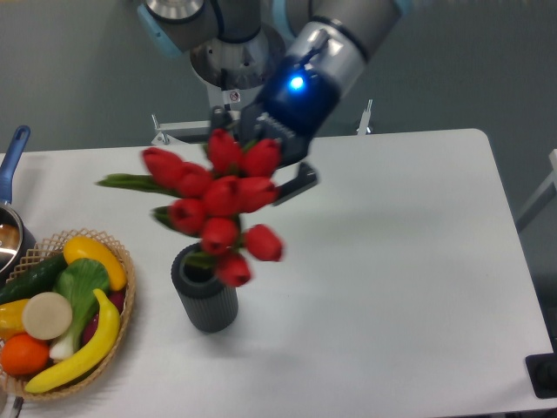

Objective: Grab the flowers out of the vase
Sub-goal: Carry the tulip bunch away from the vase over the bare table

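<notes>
The flowers [219, 200], a bunch of red tulip buds with green leaves, hang blurred above the table, lifted up and to the right of the vase. The vase [205, 289] is a small dark grey ribbed cylinder standing upright, its round mouth now partly showing. The lowest buds still overlap its rim in this view. My gripper [270, 170] sits behind the bunch at its upper right, shut on the flowers; one dark finger [296, 183] pokes out to the right, while the rest is hidden by the buds.
A woven basket [124, 300] of fruit and vegetables sits at the left front. A blue-handled metal pot [10, 200] stands at the far left edge. The arm reaches in from the back centre.
</notes>
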You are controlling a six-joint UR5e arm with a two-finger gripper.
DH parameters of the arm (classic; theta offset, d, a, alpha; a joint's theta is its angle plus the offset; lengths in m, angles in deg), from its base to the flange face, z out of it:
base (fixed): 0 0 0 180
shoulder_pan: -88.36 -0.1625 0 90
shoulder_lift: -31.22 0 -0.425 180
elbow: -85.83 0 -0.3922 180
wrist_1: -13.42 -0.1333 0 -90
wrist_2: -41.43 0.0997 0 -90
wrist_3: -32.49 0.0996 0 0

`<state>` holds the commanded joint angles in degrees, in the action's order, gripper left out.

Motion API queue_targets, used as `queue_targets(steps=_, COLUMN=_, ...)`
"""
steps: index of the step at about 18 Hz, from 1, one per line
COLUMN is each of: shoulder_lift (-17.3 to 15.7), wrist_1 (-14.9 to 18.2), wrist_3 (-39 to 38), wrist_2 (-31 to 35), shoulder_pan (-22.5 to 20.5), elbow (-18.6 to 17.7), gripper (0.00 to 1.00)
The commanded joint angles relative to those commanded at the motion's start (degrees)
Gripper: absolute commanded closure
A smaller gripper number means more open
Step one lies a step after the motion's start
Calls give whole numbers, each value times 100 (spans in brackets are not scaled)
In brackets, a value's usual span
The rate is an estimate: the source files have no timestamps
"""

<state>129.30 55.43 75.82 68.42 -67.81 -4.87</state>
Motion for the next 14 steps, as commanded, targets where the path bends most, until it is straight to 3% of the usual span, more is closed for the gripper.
queue_targets(steps=5, shoulder_lift=53, wrist_1=-9, wrist_3=88, wrist_2=9, shoulder_pan=-651, elbow=9, gripper=66)
queue_targets(steps=14, shoulder_lift=325, wrist_1=0, wrist_3=589, wrist_2=61, shoulder_pan=-933, elbow=-53, gripper=66)
